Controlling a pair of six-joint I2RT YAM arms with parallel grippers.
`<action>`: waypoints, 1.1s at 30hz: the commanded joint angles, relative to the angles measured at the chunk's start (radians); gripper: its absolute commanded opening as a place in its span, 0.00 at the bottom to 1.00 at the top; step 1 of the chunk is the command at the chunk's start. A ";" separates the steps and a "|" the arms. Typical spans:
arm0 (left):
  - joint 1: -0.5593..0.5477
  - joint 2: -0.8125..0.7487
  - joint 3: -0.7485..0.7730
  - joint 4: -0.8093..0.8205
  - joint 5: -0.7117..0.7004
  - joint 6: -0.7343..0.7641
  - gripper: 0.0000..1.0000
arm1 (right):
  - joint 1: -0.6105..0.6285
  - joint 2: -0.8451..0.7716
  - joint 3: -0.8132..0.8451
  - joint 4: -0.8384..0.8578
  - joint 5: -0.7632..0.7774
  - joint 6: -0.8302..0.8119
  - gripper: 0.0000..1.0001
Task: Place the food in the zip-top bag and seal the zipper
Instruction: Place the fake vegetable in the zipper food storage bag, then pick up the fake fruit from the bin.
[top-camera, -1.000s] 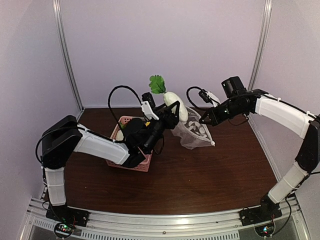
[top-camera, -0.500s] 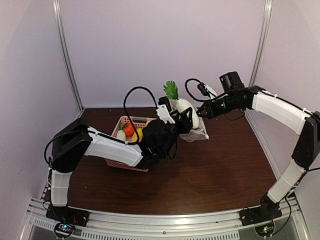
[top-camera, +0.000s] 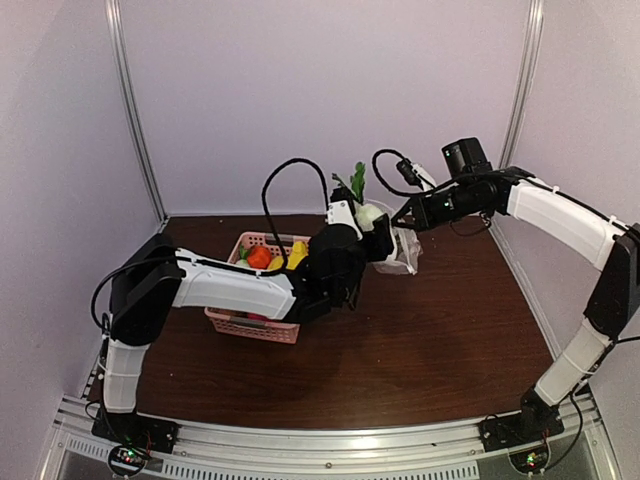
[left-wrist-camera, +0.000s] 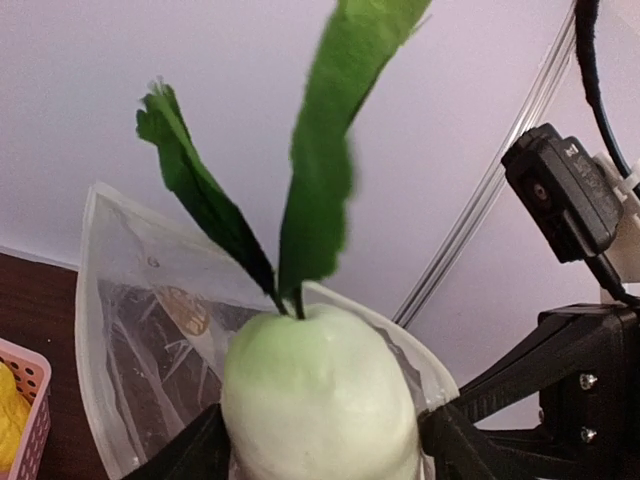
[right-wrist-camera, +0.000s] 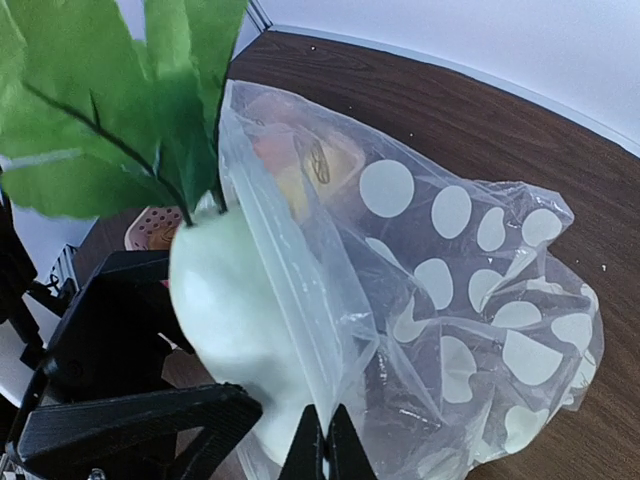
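Lab test booth, white panels (top-camera: 320, 100), aluminium rails (top-camera: 320, 447)

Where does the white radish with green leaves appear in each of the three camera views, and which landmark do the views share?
Top external: the white radish sits just right of centre, at the bag's mouth.
Left wrist: the radish fills the bottom centre, its leaves rising to the top edge.
Right wrist: the radish is at lower left, against the bag's edge.
Shared landmark: the dotted bag.

Left arm (top-camera: 230, 290), right arm (top-camera: 560, 215): white shells, black joints. Black looped cable (top-camera: 296, 160) over left wrist. Black strutted fingers (left-wrist-camera: 470, 440), two silver screws (left-wrist-camera: 586, 381). Small coloured lights (top-camera: 126, 460) at bases (top-camera: 135, 432).
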 joint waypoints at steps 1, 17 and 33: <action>0.013 -0.009 0.011 -0.001 0.046 0.004 0.76 | 0.000 -0.048 -0.009 -0.007 -0.021 0.011 0.00; 0.040 -0.382 -0.240 0.152 0.322 0.291 0.98 | -0.295 -0.027 -0.006 0.101 -0.052 0.053 0.00; 0.226 -0.580 -0.318 -0.658 0.430 0.231 0.94 | -0.339 -0.120 -0.036 0.027 0.039 -0.115 0.00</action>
